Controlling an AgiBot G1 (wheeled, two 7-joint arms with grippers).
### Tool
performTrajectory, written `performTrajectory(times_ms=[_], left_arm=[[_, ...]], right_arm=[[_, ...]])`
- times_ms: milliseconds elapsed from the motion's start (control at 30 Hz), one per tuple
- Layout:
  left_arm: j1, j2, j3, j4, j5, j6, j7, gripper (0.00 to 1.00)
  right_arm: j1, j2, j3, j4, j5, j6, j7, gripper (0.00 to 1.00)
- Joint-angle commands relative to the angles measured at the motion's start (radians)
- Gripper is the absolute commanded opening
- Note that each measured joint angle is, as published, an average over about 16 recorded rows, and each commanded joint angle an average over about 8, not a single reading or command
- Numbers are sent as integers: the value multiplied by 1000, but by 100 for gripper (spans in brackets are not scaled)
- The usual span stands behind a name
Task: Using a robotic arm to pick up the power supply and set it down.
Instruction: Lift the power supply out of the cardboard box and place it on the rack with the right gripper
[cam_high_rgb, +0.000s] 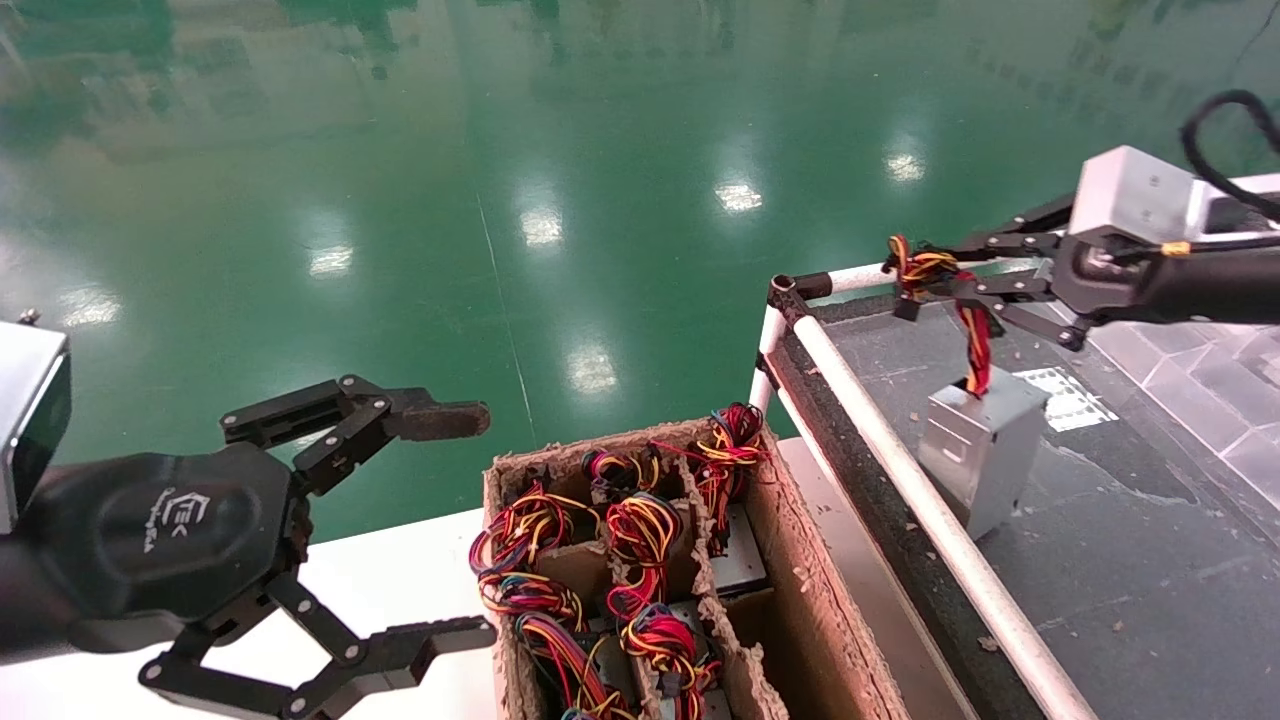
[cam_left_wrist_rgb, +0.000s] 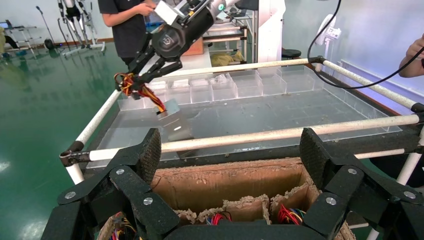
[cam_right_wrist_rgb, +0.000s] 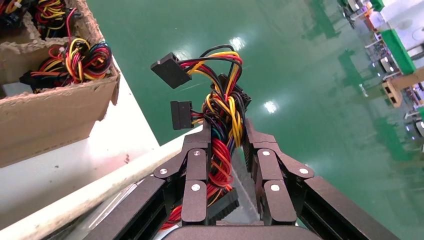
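Power supply (cam_high_rgb: 975, 455): one small grey sheet-metal box, tilted, hanging by its twisted red, yellow and black wire bundle (cam_high_rgb: 975, 350) below the right end effector (cam_high_rgb: 925, 275), its lower corner at or just above the dark tray surface (cam_high_rgb: 1150, 580); whether it touches cannot be told. That end effector's fingers (cam_right_wrist_rgb: 195, 175) are closed on the bundle just under its black plug connectors (cam_right_wrist_rgb: 171, 70), with loose wire loops sticking out past the fingertips. A white tube rail (cam_high_rgb: 900, 470) runs along the tray edge just beside the box, between it and the brown cardboard box (cam_high_rgb: 800, 560) farther off. The cardboard box has dividers and holds several more coiled wire bundles over grey units; their count is unclear. The left end effector (cam_high_rgb: 450, 525) hangs well apart beside the cardboard box over the white desk (cam_high_rgb: 400, 570), its two fingers spread wide and holding nothing. A person in dark clothes (cam_left_wrist_rgb: 125, 22) stands beyond the tray.
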Motion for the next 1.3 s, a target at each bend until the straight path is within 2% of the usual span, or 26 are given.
performTrajectory(times_ms=[33,433,733,833,1100,1300], left_arm=[[0,0,0,0,0,0,0,100],[0,0,0,0,0,0,0,100],[0,0,0,0,0,0,0,100],[0,0,0,0,0,0,0,100],[0,0,1,0,0,0,0,100],[0,0,1,0,0,0,0,100]], right_arm=[[15,-24,-5,-26,-8,3,-16,0],[78,-117,-8,-166,-21,80,-86,0],[92,-180,-2,-238,-14,151,-122,0],[92,-200,1,-256,-12,202,-130,0],[82,-256,15,-289,5,405,-143,0],[75,-289,25,-301,19,463,-139,0]])
